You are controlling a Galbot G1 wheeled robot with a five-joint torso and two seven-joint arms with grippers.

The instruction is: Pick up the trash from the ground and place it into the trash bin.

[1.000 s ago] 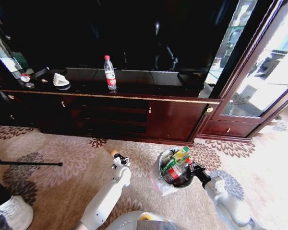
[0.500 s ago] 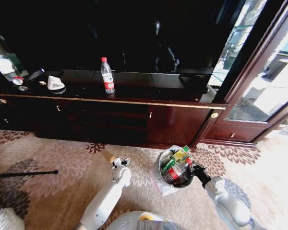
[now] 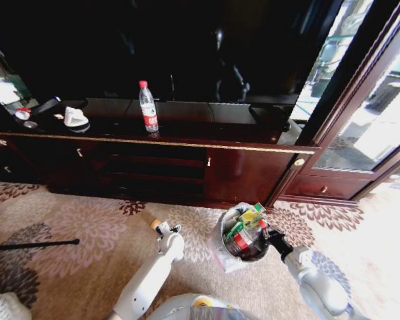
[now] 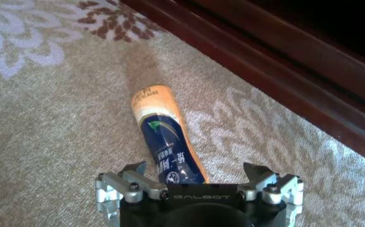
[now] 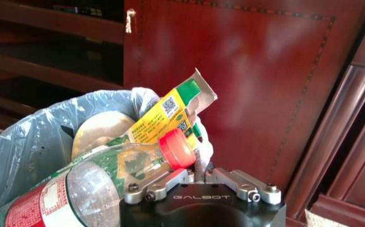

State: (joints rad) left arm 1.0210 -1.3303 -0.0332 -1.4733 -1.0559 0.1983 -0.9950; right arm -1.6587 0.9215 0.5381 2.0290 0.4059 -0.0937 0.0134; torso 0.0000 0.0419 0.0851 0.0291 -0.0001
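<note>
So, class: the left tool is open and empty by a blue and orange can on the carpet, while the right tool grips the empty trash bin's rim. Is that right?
Not quite: the trash bin is not empty. The right wrist view shows a plastic bottle and a yellow-green wrapper inside its liner. The rest stands: the left tool is open and empty by the blue and orange can on the carpet, and the right tool grips the bin's rim.

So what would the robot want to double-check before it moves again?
1. Left gripper holds its can firmly: not ok; the blue and orange can lies on the carpet, beyond the open fingers.
2. Right gripper holds the trash bin: ok; it is clamped on the liner at the rim.
3. Room left in the bin: not ok; a bottle and a yellow-green wrapper poke above the rim.
4. Can over the bin: not ok; it lies on the carpet beside it.
5. Path between can and bin: ok; bare carpet.
</note>
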